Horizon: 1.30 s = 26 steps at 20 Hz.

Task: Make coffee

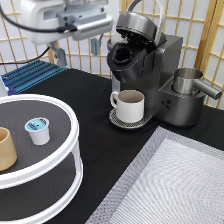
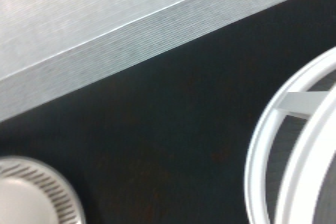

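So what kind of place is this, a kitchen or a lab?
Likely a staged coffee corner in a lab: a pod coffee maker with a mug under it, a coffee pod on a round white stand, and a robot gripper overhead.

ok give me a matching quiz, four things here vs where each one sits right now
Things:
1. pod
2. mug
3. tan cup
4. pincer

Places:
A. on the coffee maker's drip tray
B. up at the exterior view's top left, above the table, holding nothing
C. on the round white stand, near its middle
D. on the stand, at the exterior view's left edge

Pairs: 1-C, 2-A, 3-D, 4-B
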Available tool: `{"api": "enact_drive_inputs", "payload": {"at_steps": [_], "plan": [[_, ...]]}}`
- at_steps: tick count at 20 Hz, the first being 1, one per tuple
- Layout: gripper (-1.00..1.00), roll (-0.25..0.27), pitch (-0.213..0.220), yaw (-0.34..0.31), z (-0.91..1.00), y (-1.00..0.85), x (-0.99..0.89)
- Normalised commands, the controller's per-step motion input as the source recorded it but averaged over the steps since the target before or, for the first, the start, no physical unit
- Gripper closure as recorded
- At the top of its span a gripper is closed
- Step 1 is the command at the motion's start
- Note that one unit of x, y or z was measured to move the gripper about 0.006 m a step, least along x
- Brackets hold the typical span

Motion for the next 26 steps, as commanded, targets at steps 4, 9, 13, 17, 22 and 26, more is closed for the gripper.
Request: {"api": "enact_drive_inputs", "payload": {"at_steps": [4,9,13,17,22,26], "plan": [[-1.0,-0.121,-0.04,-0.284,-0.11,-0.17,-0.08],[-1.0,-0.161,0.0,-0.293,0.05,-0.04,0.0],[-1.0,-0.196,0.0,-0.258,0.01,-0.08,-0.03],[-1.0,-0.185,-0.023,-0.184,0.0,-0.25,-0.14],[-1.0,-0.09,-0.102,-0.159,0.0,-0.45,-0.26],[-1.0,-0.037,-0.211,-0.118,-0.2,-0.55,-0.41]]}}
